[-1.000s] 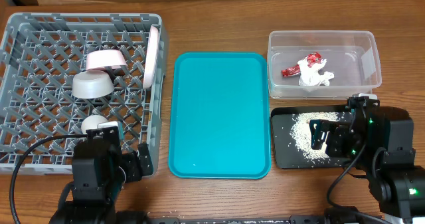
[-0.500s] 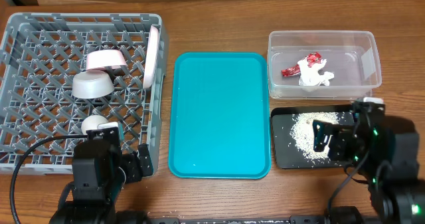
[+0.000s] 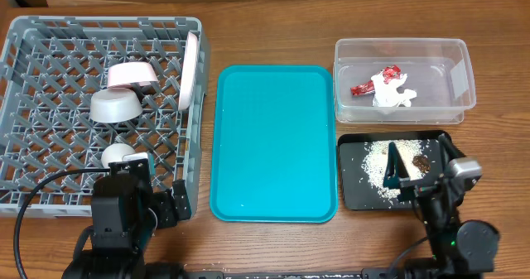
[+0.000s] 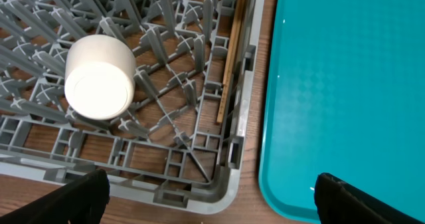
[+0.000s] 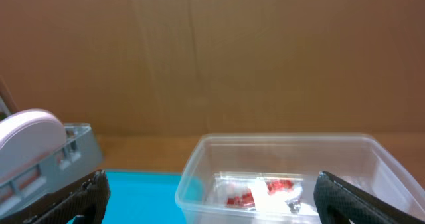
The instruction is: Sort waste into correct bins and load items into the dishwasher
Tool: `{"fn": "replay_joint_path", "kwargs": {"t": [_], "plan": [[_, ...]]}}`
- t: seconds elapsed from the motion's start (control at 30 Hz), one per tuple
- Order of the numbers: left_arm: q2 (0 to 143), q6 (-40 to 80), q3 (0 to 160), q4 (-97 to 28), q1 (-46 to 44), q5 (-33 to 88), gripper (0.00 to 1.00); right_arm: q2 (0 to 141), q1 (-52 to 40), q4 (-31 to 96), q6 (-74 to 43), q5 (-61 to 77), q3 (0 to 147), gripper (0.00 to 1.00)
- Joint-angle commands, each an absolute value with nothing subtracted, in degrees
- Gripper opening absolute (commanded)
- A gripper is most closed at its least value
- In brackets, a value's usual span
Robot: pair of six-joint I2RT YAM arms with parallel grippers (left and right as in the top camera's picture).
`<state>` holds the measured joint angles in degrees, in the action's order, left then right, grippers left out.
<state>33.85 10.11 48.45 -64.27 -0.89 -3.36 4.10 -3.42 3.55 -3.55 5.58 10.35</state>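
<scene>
Waste looked pretty much sorted here. The red wrapper point(image 3: 363, 88) and white tissue point(image 3: 392, 91) were found lying together, touching, inside the clear tub point(image 3: 443, 60). The rice grains point(image 3: 377, 165) were spread over the black tray point(image 3: 352, 198) just in front of it. A small brownish speck point(image 3: 422, 161) could be made out on that same tray. It was probably the food scrap, but it was too small to be called for sure. So dry trash was put in one bin and food in the other, presumably the whole reason two bins were provided.

Over in the grey crate point(image 3: 50, 55), the large plate point(image 3: 191, 70) was stood on edge between the dividers. The smaller plate point(image 3: 131, 74) was propped at a tilt, and the bowl point(image 3: 114, 107) and cup point(image 4: 99, 84) were tipped over rather than set upright, likely so water could drain off. The chopsticks point(image 4: 229, 71) were laid flat along the crate wall nearest the teal tray point(image 3: 275, 142), on which nothing was seen.

The left tool point(image 4: 209, 187) was held with its fingers wide apart above the crate's near corner, with nothing gripped. The right tool point(image 5: 210, 184) was spread wide too and carried nothing. It was pointed level toward the tub instead of down at the tray. Judged from all that, little seemed to be left undone.
</scene>
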Motion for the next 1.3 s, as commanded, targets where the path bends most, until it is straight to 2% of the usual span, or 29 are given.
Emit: {"fn": "replay_joint_path", "kwargs": {"t": [0.0,0.13,0.3,1.27], "plan": [[33.5,9.0,48.5,-64.1,-0.8,-4.0,1.0,0.3,-3.2,-1.8,-3.1,6.0,4.6,1.0],[33.5,9.0,48.5,-64.1,-0.8,-4.0,1.0,0.1,-3.2,-6.1,-3.1,3.4,0.4,1.0],[33.5,9.0,48.5,-64.1,-0.8,-4.0,1.0,0.1,-3.2,5.1,-3.2,2.6,0.4,1.0],[33.5,9.0,48.5,-64.1,-0.8,-4.0,1.0,0.4,-3.2,4.6,-3.2,2.6,0.5,1.0]]}}
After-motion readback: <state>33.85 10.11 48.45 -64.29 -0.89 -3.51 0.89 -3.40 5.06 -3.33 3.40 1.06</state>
